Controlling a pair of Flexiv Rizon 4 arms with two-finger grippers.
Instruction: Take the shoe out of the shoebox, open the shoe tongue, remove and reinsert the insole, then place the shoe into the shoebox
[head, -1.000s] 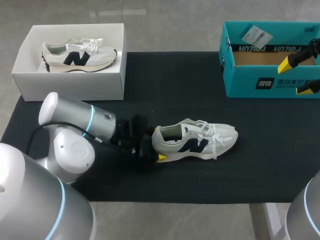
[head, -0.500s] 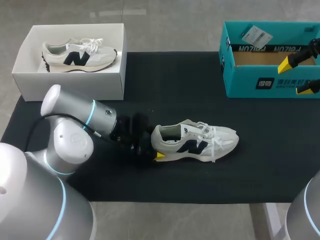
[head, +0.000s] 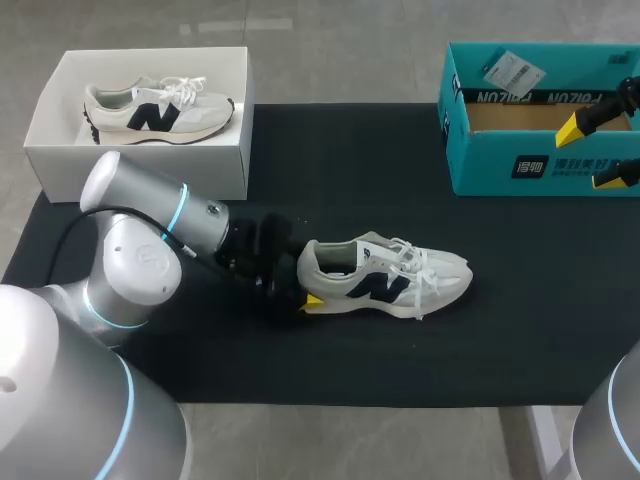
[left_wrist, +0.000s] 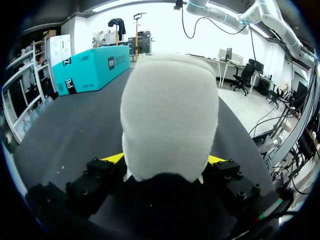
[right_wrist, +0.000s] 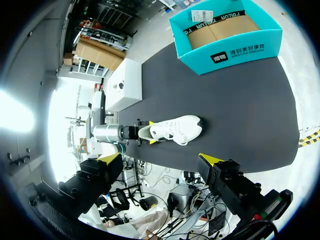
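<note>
A white shoe (head: 385, 282) with a dark side logo lies on its sole in the middle of the black mat (head: 350, 170), toe pointing right. My left gripper (head: 303, 285) is at its heel, and one yellow fingertip (head: 313, 300) shows at the near side. In the left wrist view the heel of the shoe (left_wrist: 170, 115) fills the space between the fingers, with both yellow tips pressed against its sides. The teal shoebox (head: 540, 150) stands open at the back right. My right gripper (head: 600, 152) hangs open over the box's right end, holding nothing. In its own view the right gripper (right_wrist: 159, 158) sits high above the shoe (right_wrist: 172, 131).
A white box (head: 150, 150) at the back left holds a second, similar shoe (head: 155, 108). The teal shoebox (right_wrist: 230, 50) is empty with a tag on its far rim. The mat ends near the table's front edge.
My left gripper has closed onto the heel. The shoe has shifted a little to the left and back with it. The right arm has not moved.
</note>
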